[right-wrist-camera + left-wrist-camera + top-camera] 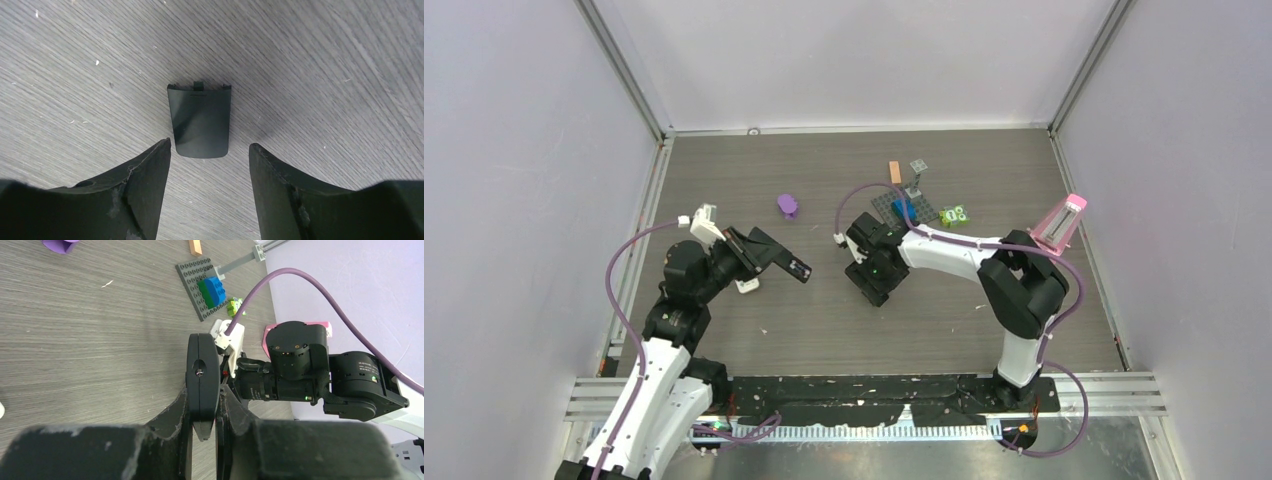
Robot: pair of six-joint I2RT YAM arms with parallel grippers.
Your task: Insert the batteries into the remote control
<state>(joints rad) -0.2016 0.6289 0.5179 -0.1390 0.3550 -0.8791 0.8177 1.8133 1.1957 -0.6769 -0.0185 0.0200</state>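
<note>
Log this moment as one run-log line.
left gripper: shut on remote | right gripper: open above cover on table | batteries: not seen

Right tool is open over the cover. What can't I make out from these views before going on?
Batteries: none shows in any view.
Remote: its battery bay is unseen. The left wrist view shows it edge-on in the shut left tool, and from the top it is too small and dark.
Cover: plain in the right wrist view under the right tool, but from the top the right arm hides it.
</note>
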